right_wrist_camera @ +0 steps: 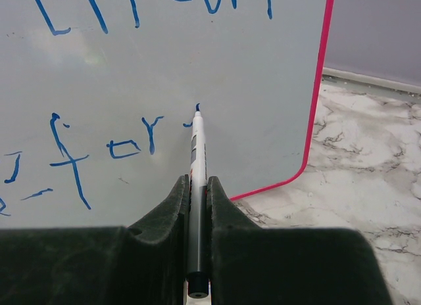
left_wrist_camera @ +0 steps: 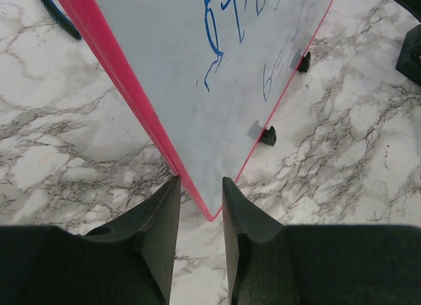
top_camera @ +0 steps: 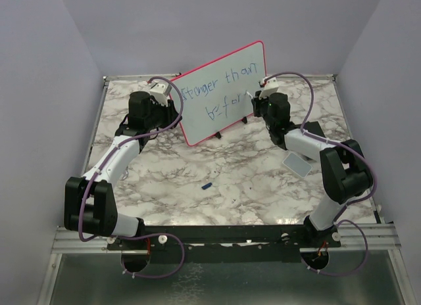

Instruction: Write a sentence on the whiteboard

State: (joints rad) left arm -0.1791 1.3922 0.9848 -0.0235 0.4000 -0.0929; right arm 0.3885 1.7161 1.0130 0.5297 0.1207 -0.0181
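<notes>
The whiteboard [top_camera: 197, 126] stands at the back middle, with a pink-red frame and two black feet. The sentence [top_camera: 223, 81] is in blue, reading "Stronger than" over "befor". My left gripper [left_wrist_camera: 200, 181] grips the board's left edge, one fingertip on the pink frame and the other on the white face. My right gripper [right_wrist_camera: 197, 180] is shut on a white marker [right_wrist_camera: 197, 147]. The marker's blue tip touches the board [right_wrist_camera: 263, 88] just right of "for" [right_wrist_camera: 125, 147]. In the top view the right gripper [top_camera: 255, 98] is at the board's right part.
A small grey pad [top_camera: 296, 164] lies on the marble table beside the right arm. A small blue cap [top_camera: 206, 185] lies mid-table. The board's feet [left_wrist_camera: 267, 137] rest on the table [left_wrist_camera: 342, 160]. Lilac walls close in the back and sides.
</notes>
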